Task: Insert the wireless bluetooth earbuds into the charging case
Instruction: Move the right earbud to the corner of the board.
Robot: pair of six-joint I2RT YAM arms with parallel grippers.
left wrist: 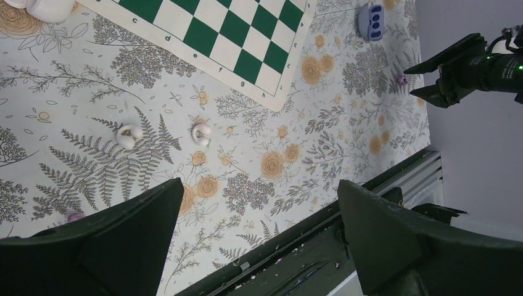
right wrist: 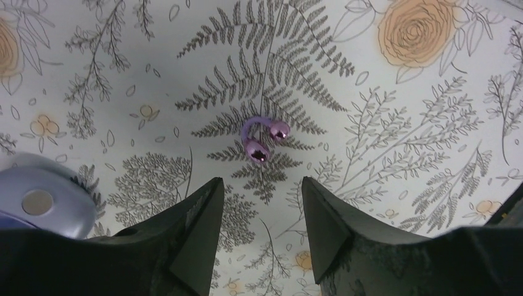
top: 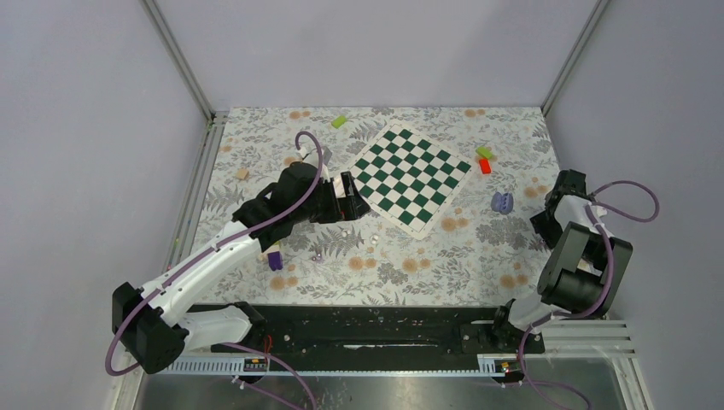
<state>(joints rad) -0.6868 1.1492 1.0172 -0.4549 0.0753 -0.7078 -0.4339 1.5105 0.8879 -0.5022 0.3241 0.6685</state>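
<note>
Two white earbuds (left wrist: 129,135) (left wrist: 201,132) lie on the flowered cloth just off the chessboard's near edge; from above they are small specks (top: 340,229) (top: 373,241). The white charging case (left wrist: 50,7) shows only partly, at the top left corner of the left wrist view, and I cannot make it out from above. My left gripper (left wrist: 259,185) (top: 357,198) hangs wide open above the cloth, empty, with the earbuds ahead of its left finger. My right gripper (right wrist: 262,180) (top: 543,224) is at the far right, jaws apart and nothing between them.
A purple curved trinket (right wrist: 265,139) lies just ahead of the right fingertips, with a lavender object (right wrist: 37,197) (top: 502,202) to their left. The chessboard mat (top: 412,175), green and red blocks (top: 484,160), a green block (top: 339,121) and a stacked block (top: 275,259) lie about. A black rail (top: 359,329) runs along the near edge.
</note>
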